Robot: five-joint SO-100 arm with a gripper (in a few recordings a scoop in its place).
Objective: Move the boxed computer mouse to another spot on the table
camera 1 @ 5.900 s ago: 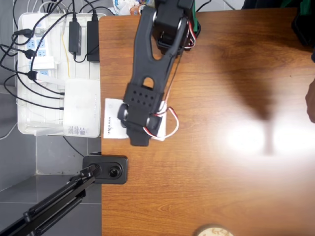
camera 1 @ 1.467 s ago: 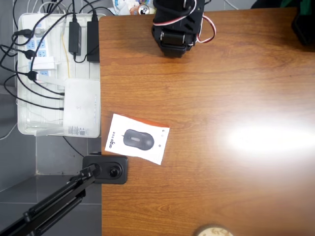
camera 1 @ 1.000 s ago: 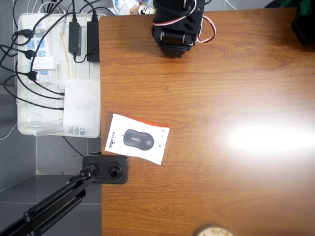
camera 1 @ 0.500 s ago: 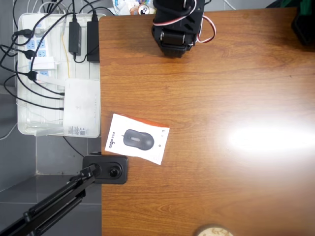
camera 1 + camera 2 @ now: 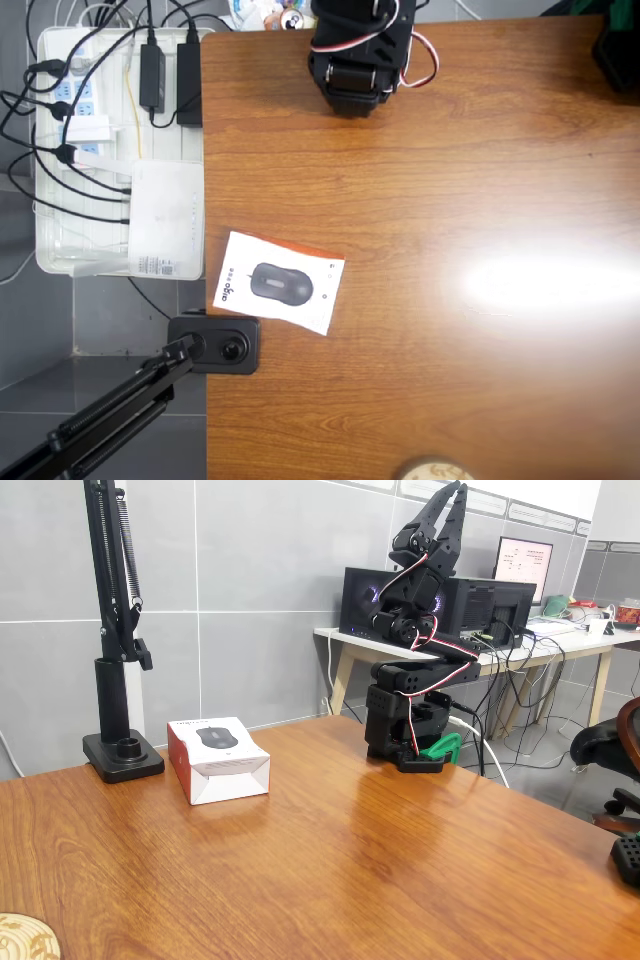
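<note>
Boxed computer mouse (image 5: 278, 283) relocation: status assessment.

Tool (image 5: 447, 502): raised high above the arm base (image 5: 403, 725) in the fixed view, fingers pointing upward and drawn close together, with nothing between them. In the overhead view the arm is folded over its base at the far edge of the tabletop (image 5: 450, 200), well apart from the carton.

Carton position: the boxed computer mouse (image 5: 217, 758) lies flat on the tabletop (image 5: 350, 880) with its printed face up. In the overhead view it sits near the left edge, roughly midway along it and turned slightly askew to that edge. The foot of a black stand (image 5: 215, 344) is just beside its lower corner; in the fixed view the same stand (image 5: 118, 670) rises behind the carton.

Judgement: the carton rests free and the arm is parked. This matches a completed placement, not a start position; the earlier pictures show the gripper over the carton, which has since shifted. No steps remain.

A white tray of cables (image 5: 115, 150) lies off the tabletop's left edge.
</note>
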